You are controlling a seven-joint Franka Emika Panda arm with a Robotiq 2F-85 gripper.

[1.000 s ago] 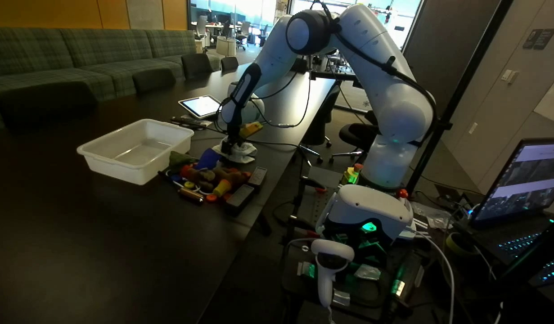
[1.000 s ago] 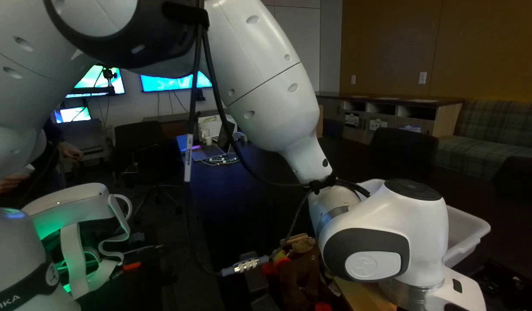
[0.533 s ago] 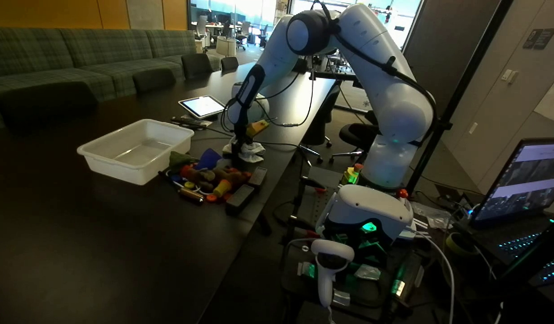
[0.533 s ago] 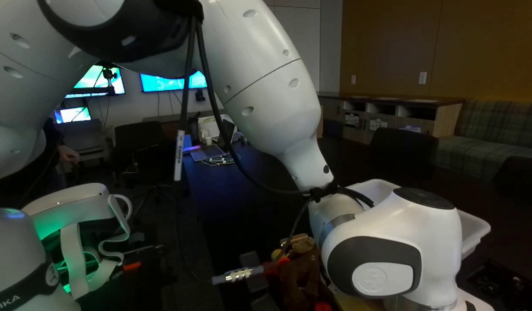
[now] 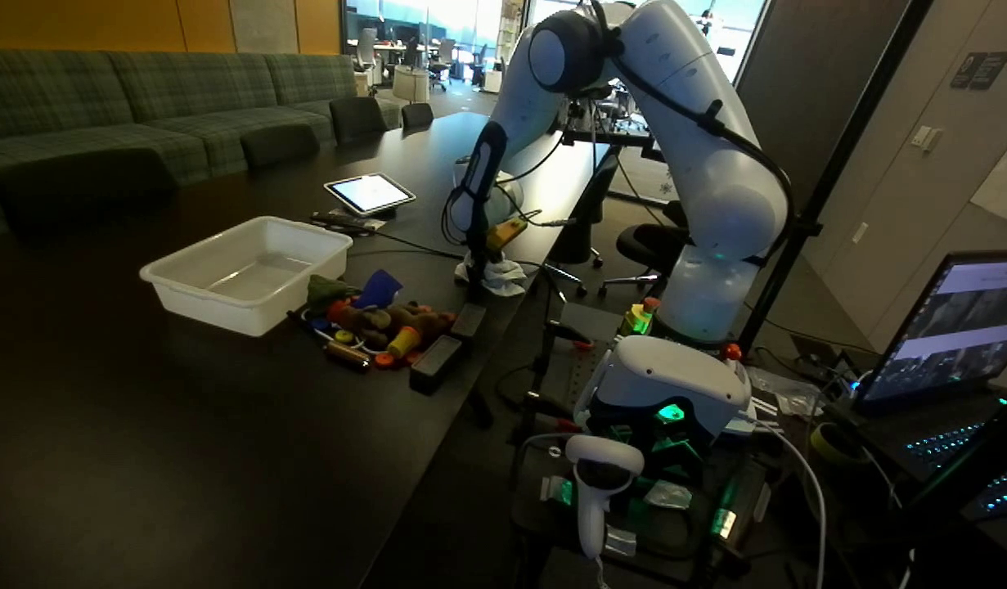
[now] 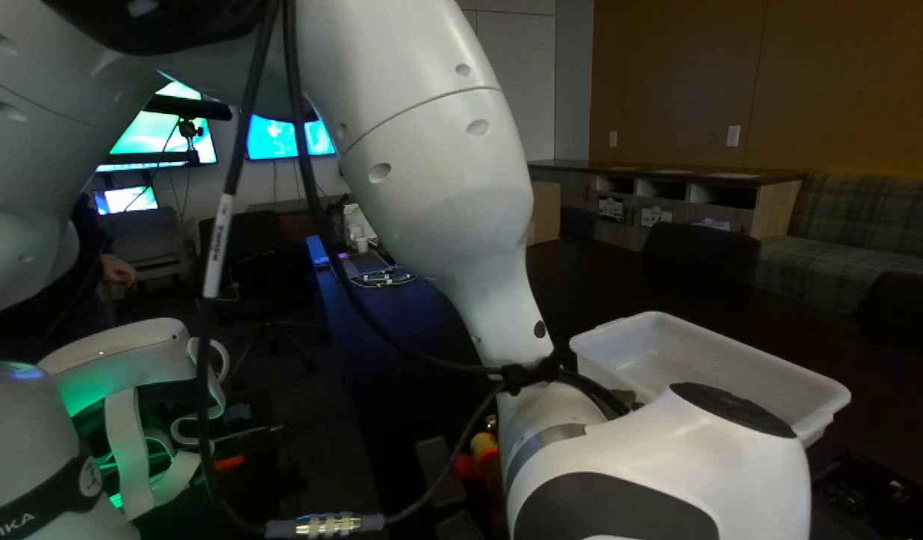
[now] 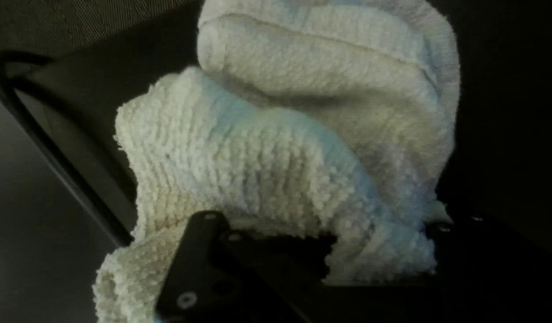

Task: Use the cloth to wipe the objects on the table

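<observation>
A whitish cloth (image 7: 258, 166) with pale blue patches fills much of the wrist view, bunched and folded. My gripper (image 5: 474, 281) is shut on it, and a tuft shows pinched between the dark linkages in the wrist view; the fingertips themselves are buried in the fabric. In an exterior view the cloth (image 5: 504, 278) rests at or just over the table (image 5: 249, 442), close to its edge. Left of it lies a crowded group of objects: brown and orange toys (image 5: 413, 319), a blue piece (image 5: 378, 290) and a grey block (image 5: 438, 360). The cloth is out of frame in the other exterior view.
A white bin (image 5: 249, 278) stands beyond the objects, visible in both exterior views. Farther along the table is a tablet (image 5: 370, 195). A black cable (image 7: 69, 166) runs beside the cloth. Chairs (image 5: 650, 245) stand off the table's edge.
Arm and cloth have moved together away from the toys, rightward toward the table's edge in an exterior view. The toys and the bin have stayed where they were.
</observation>
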